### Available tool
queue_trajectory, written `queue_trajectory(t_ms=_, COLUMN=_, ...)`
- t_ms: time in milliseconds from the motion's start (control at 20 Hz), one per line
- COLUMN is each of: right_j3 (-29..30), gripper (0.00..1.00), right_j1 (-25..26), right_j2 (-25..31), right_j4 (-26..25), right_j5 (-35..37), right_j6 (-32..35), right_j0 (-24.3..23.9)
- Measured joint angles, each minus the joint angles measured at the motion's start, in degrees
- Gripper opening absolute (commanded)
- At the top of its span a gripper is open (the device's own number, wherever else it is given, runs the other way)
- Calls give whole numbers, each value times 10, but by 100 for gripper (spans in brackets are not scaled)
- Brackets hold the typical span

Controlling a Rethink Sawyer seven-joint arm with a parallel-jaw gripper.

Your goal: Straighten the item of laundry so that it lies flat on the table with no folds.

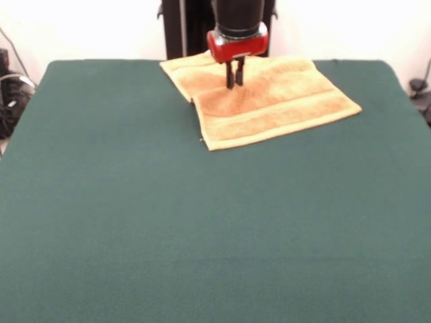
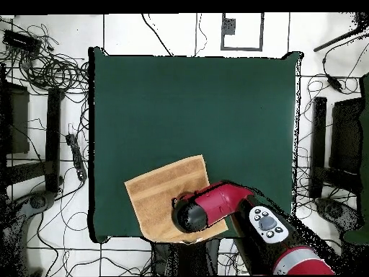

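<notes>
Green cloth covers the whole desk [image 1: 202,235], and the only item on it is the towel [image 1: 283,108], which lies at the far edge in the front view, close to the middle of that side. In the overhead view the same towel [image 2: 162,191] sits near the bottom edge of the desk, partly hidden under the red arm [image 2: 230,202]. The gripper [image 1: 235,82] hangs straight down over the towel's left-centre area, its two fingers [image 1: 230,75] close together with only a thin gap; the tips appear to touch or pinch the terry, but whether any cloth is clamped cannot be told. A fold is visible: a darker flap lies doubled over below the gripper, with a straight crease line along the left side, and a woven band [image 1: 283,118] runs across the nearer part. To do this step well, the grasp should likely take only the upper layer at the flap's free edge, lift just enough to clear the lower layer, and draw outward square to the crease; pinching both layers would probably drag the whole towel instead. No containers are present in either view.
</notes>
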Motion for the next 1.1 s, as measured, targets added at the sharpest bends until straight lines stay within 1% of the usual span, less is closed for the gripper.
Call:
queue_trajectory(t_ms=250, right_j3=-4, gripper=0, right_j1=-2, right_j2=20, right_j4=-12, right_j5=10, right_j6=0, right_j0=-14)
queue_trajectory(t_ms=650, right_j3=-16, gripper=0, right_j1=-12, right_j2=39, right_j4=-26, right_j5=26, right_j6=0, right_j0=-16)
queue_trajectory(t_ms=1100, right_j3=-31, gripper=0, right_j1=-12, right_j2=70, right_j4=-31, right_j5=38, right_j6=-3, right_j0=-43)
